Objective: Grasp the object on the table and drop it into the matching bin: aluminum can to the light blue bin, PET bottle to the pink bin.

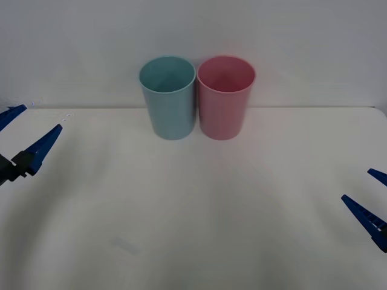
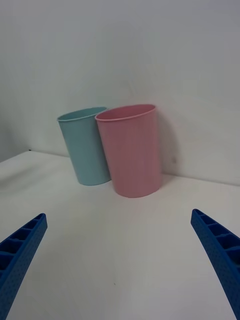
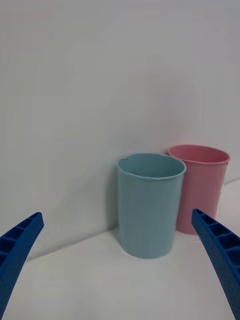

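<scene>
Wide apart at the table [image 1: 193,241] edges, left gripper [image 1: 21,136] and right gripper [image 1: 370,196], both spread and holding nothing; blue bin [image 1: 168,99] touching pink bin [image 1: 225,99] at the back for sorting; can nowhere on the tabletop.

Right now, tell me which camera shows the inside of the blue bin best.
The front view: it looks down into the blue bin, showing its open mouth and inner wall. The left wrist view shows its outer wall and rim from the side. The right wrist view shows it partly hidden behind the pink bin.
</scene>
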Controlling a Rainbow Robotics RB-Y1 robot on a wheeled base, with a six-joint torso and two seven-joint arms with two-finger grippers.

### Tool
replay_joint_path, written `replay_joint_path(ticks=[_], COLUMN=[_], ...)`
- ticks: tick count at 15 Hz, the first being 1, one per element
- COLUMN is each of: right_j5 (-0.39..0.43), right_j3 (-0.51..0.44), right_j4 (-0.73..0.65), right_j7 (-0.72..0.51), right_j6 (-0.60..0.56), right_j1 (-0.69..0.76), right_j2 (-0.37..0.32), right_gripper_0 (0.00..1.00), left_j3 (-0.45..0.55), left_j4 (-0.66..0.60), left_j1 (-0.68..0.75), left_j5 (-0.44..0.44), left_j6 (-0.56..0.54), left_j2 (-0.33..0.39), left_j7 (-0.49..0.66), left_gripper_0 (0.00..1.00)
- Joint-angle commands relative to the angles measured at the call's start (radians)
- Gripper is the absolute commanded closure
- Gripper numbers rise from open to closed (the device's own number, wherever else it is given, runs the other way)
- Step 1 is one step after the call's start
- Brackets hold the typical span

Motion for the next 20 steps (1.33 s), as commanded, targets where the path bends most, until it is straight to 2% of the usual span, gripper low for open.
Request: replay_joint_path(ticks=[1, 5, 10, 20], right_j5=[0.000, 0.000, 0.000, 0.000], right_j3=[0.000, 0.000, 0.000, 0.000], right_j4=[0.000, 0.000, 0.000, 0.000], right_j7=[0.000, 0.000, 0.000, 0.000], right_j6=[0.000, 0.000, 0.000, 0.000], right_j1=[0.000, 0.000, 0.000, 0.000], right_j2=[0.000, 0.000, 0.000, 0.000], right_gripper_0=[0.00, 0.00, 0.00, 0.00], left_j3=[0.053, 0.120, 0.160, 0.114], left_j4=[-0.009, -0.009, -0.009, -0.009], left_j1=[0.104, 0.247, 0.390, 0.440], left_j5=[0.070, 0.151, 0.199, 0.216], left_j6=[-0.048, -0.134, -0.185, -0.185], left_j2=[0.030, 0.089, 0.128, 0.128], left_j7=[-0.080, -0.113, -0.147, -0.147], left_gripper_0=[0.00, 0.00, 0.00, 0.00])
